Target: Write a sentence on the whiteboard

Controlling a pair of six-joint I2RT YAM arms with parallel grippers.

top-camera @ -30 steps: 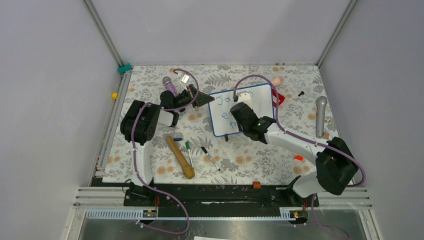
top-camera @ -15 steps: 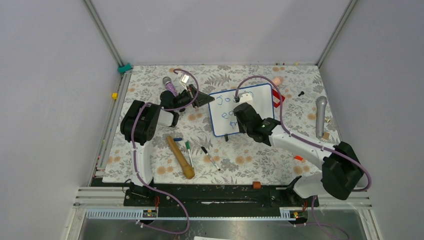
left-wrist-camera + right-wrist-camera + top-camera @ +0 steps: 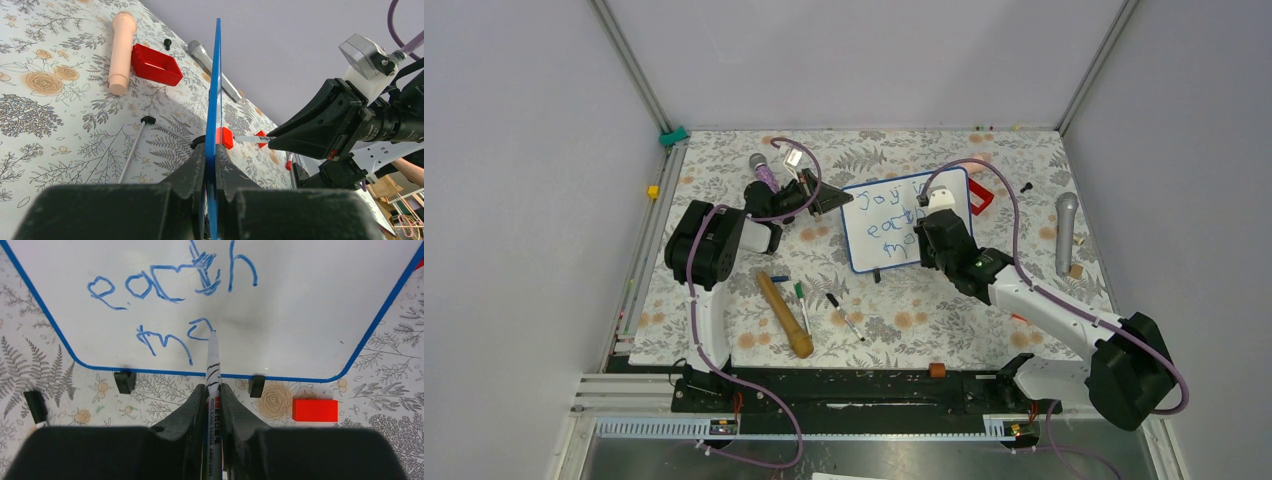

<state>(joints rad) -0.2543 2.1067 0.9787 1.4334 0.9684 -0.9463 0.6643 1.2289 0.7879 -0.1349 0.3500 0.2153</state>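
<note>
Nearest the arm bases, on the floral-printed surface, lie a long wooden club, a green-capped pen and a black pen, all well apart from the work. Beyond them the right claw is closed tight on a white-barrelled marker. The marker's tip touches the rectangular glossy white whiteboard with the thin blue rounded frame. The whiteboard stands propped on two small black feet near the middle of the surface, its face toward the right arm. On it the blue handwritten sentence runs in three lines: a top line beginning "Joy", then "earth", then a third line reading only "mo", with the tip at the top of the "o". At the board's left edge the left claw pinches the blue frame, its fingers narrow on either face.

The step in hand looks to be the last line, and its word seems unfinished. The next move calls for shifting the tip a little rightward into the bare white area and forming the next letter with light, even pressure. The stroke must clear the bottom frame while the left claw braces the board against rocking.

Farther back lie a red open box, a peach cylinder, a grey microphone and a purple-handled microphone
</note>
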